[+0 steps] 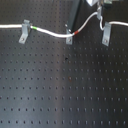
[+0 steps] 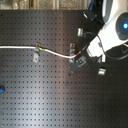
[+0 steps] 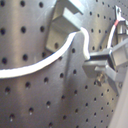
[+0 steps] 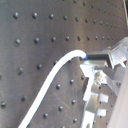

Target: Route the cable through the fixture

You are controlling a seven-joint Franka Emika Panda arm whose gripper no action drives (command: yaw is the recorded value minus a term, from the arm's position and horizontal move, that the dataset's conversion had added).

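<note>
Cable [image 1: 50, 32], thin, light and limp, lies across the board [image 1: 60, 85] through two clips, rising toward 1 o'clock into the gripper [image 4: 95, 60], clenched on it. Best grasped just past the red band [image 1: 76, 31].

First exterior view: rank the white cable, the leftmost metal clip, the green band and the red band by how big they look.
1. The cable, by far the longest.
2. The leftmost clip.
3. The green band and the red band: both tiny, too alike to rank.
</note>
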